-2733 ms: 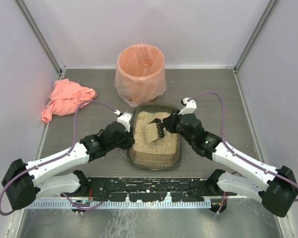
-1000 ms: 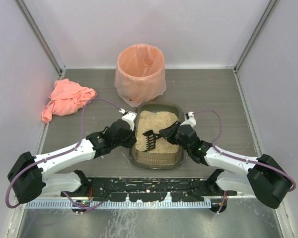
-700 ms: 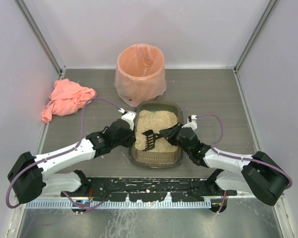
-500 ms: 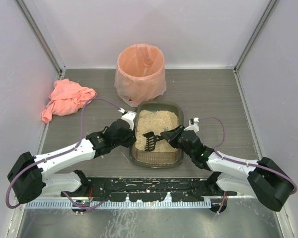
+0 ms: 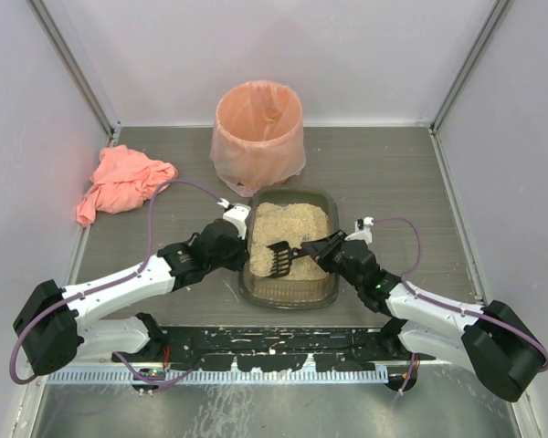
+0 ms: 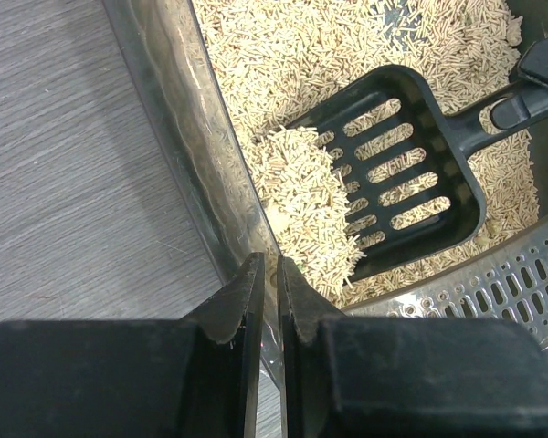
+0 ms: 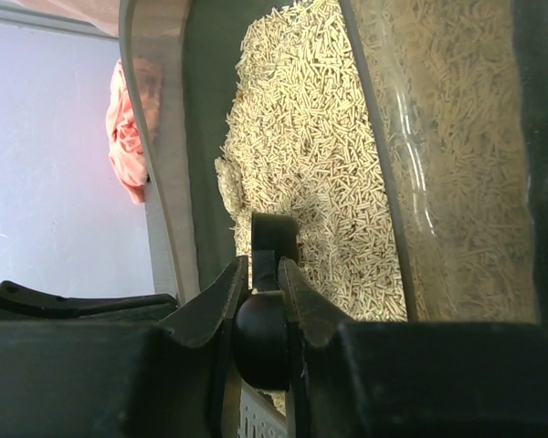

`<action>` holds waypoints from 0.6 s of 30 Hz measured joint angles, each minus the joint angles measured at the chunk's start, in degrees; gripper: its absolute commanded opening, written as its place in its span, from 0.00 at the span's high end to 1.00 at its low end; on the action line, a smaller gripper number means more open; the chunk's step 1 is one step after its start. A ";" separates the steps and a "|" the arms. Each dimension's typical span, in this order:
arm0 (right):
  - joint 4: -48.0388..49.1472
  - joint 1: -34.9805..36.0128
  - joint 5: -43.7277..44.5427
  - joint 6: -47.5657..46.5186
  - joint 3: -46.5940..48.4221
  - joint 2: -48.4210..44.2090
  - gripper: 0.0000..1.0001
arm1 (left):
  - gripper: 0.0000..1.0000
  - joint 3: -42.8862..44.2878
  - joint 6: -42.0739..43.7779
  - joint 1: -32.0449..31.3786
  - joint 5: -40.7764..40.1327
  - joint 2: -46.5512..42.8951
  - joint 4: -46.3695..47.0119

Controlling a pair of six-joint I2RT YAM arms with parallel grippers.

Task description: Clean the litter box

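Mid-clean at the robot's desk [image 5: 393, 173]: the litter box [image 5: 288, 297] sits at the centre, just in front of the two arm bases, with a bin [image 5: 258, 128] lined with a peach bag just behind it and a pink cloth [image 5: 123, 182] lying well off to the left. The left gripper [image 6: 268, 274] is pinched onto the box's left wall, its fingers nearly together with the plastic rim between them, apparently bracing the tray. The right gripper [image 7: 263, 274] is clamped on the handle of a black slotted scoop [image 6: 411, 173], whose blade lies low in the litter near the front left corner, with a heap of pellets piled on its leading edge against the wall. The step in hand looks like scooping – the load is gathered but not yet lifted. The next move would seem to call for raising the scoop level, letting loose pellets drop through the slots, then carrying it over the far rim to the bin without spilling – while the box is kept from sliding.
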 measured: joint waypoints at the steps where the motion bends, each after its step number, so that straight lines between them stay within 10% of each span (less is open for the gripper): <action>1: 0.00 -0.17 -0.37 -0.31 0.09 0.15 0.99 | 0.89 -0.02 0.00 0.00 0.00 0.00 0.00; 18: -10.32 -0.07 0.17 -17.55 11.74 2.93 0.99 | 0.90 0.00 0.00 0.00 0.02 0.11 0.09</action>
